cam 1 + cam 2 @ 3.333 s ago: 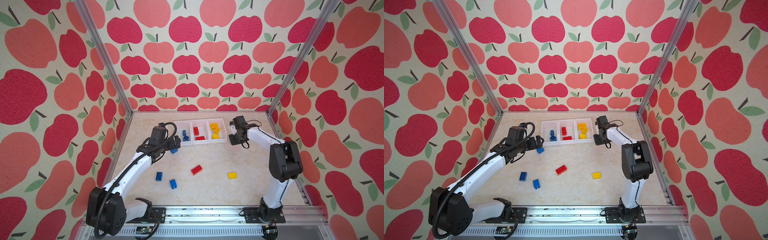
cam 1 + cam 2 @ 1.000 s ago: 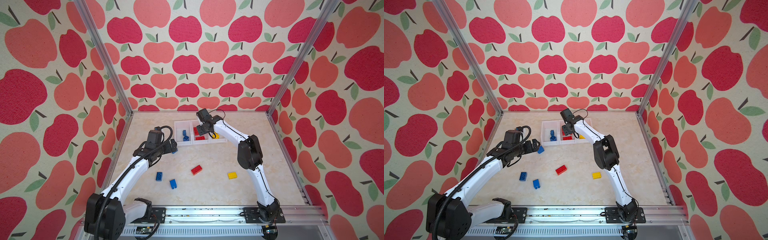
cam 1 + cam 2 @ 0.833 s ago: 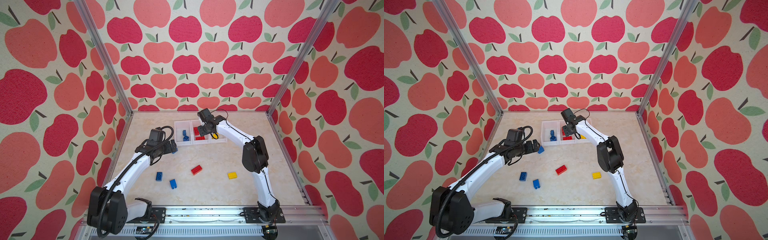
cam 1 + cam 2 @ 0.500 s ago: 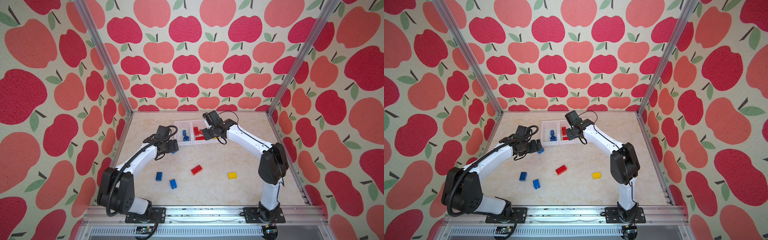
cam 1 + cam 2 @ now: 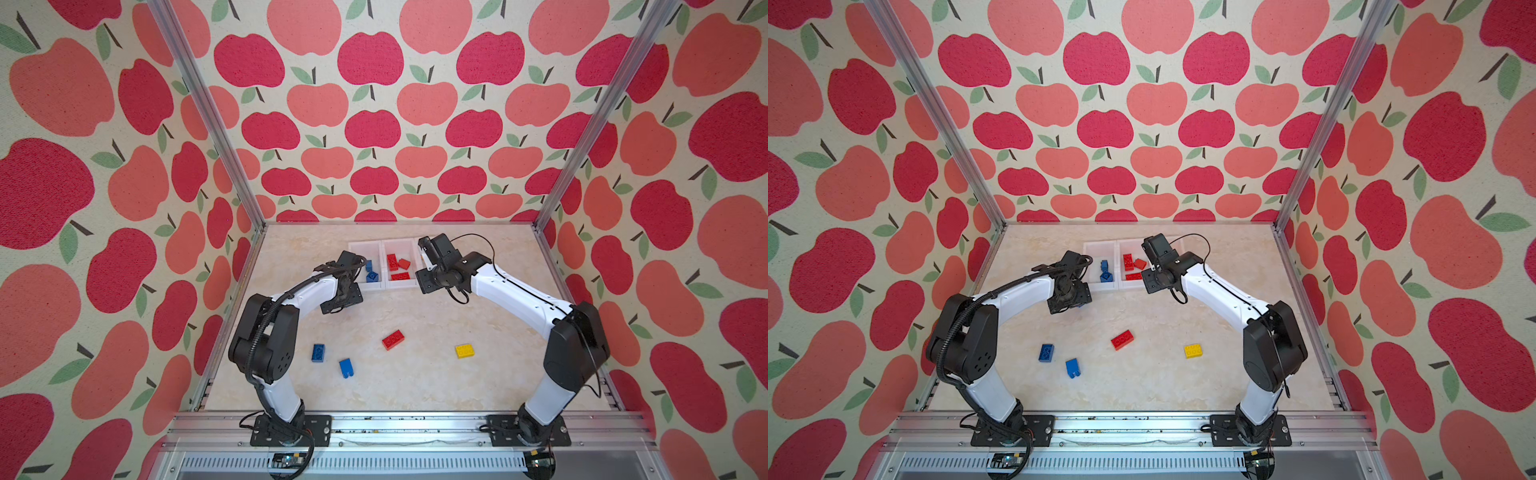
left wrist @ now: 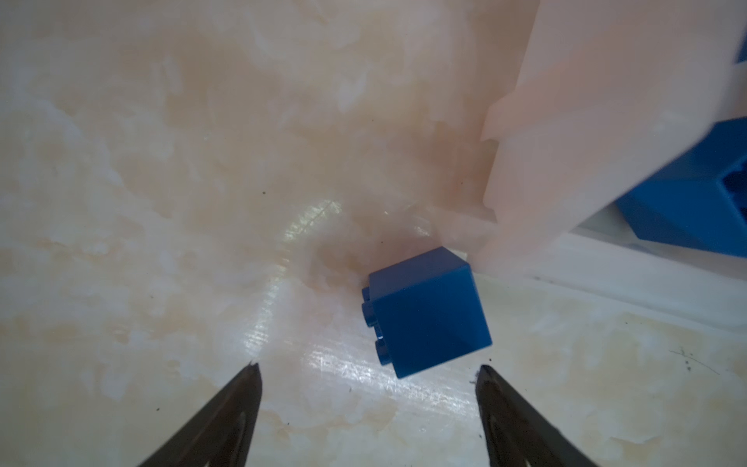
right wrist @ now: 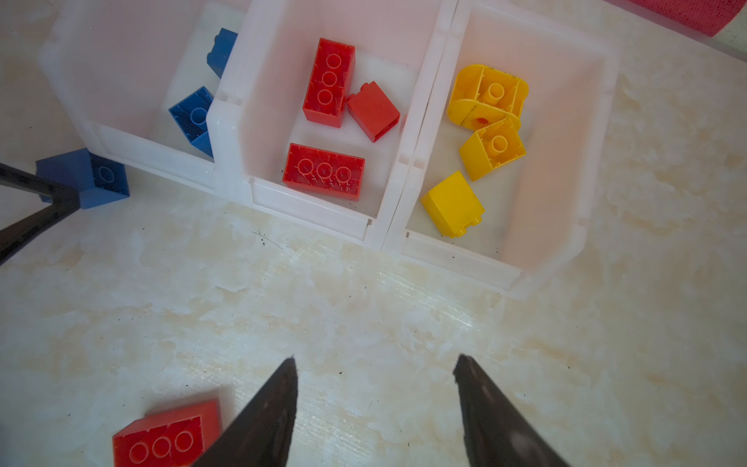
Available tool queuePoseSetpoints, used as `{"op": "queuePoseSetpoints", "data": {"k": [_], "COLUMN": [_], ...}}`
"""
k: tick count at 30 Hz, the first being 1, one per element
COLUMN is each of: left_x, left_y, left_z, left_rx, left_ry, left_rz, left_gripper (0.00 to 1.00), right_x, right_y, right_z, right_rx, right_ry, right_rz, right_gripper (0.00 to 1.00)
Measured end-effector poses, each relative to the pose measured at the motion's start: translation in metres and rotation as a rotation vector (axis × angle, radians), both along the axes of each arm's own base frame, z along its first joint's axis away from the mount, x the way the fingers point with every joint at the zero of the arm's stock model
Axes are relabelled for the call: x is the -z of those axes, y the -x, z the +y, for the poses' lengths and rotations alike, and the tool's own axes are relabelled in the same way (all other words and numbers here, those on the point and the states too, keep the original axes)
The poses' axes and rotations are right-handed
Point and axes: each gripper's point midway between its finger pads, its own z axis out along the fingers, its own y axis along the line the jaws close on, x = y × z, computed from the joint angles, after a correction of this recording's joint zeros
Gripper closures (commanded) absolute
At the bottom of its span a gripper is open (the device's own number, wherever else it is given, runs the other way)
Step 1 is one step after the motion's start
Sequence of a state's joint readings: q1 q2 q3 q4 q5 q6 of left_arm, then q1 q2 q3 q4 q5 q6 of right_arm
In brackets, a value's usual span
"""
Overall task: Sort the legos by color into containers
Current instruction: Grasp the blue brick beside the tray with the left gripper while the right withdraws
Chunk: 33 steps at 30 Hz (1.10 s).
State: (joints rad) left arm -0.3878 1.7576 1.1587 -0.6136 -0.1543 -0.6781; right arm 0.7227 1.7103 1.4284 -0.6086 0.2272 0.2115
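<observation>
**Item:** blue brick (image 6: 426, 311), square, lying on its side on the marbled table (image 5: 415, 386). It sits just beside the outer front corner of the left bin (image 5: 358, 249); whether it touches the wall I cannot tell. Its studs point sideways, away from that bin. No long axis.

**Left gripper** (image 6: 368, 367): jaws wide apart and empty. The tips are just short of the brick, which lies nearer one finger than the other. In both top views this gripper hides the brick, left of centre.

**Containers** (image 7: 311, 212): three white bins joined in a row, at mid-frame in both top views.
- Left bin: two blue bricks (image 7: 194, 117).
- Middle bin (image 5: 401, 284): two red oblongs (image 7: 329, 81), hollow sides up and at right angles to each other, and one red square (image 7: 374, 111) on its side.
- Right bin (image 7: 566, 170): three yellow bricks (image 7: 493, 151), two of them with hollow undersides showing.

**Loose, lower centre of a top view:**
- Red oblong (image 5: 393, 339), long axis diagonal, rising to the right.
- Yellow oblong (image 5: 465, 350), studs up.
- Blue oblong (image 5: 318, 353), long axis near vertical in frame.
- Blue square (image 5: 345, 368), on its side.

**Right gripper** (image 7: 375, 360): jaws partly apart with nothing between them, over bare table in front of the bins.
</observation>
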Motion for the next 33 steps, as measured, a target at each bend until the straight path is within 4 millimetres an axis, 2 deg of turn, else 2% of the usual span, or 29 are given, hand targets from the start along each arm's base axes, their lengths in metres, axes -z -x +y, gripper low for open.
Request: {"op": "queuePoseSetpoints", "data": {"k": [19, 24, 33], "left_x": [-0.003, 0.004, 0.008], "left_y": [-0.017, -0.020, -0.020], "left_z": [-0.010, -0.007, -0.002], "left_rx": [-0.055, -0.064, -0.078], "left_ry": [0.035, 0.035, 0.026], "left_rz": [-0.076, -0.068, -0.057], "left_gripper": [0.16, 0.17, 0.25], "right_x": [-0.004, -0.004, -0.004], "right_y": [-0.002, -0.002, -0.002], "right_z": [-0.001, -0.001, -0.001], "right_rx": [0.004, 0.004, 0.004], "right_ry": [-0.014, -0.014, -0.014], "right_rz": [-0.016, -0.015, -0.016], "right_gripper": [0.35, 0.35, 0.36]}}
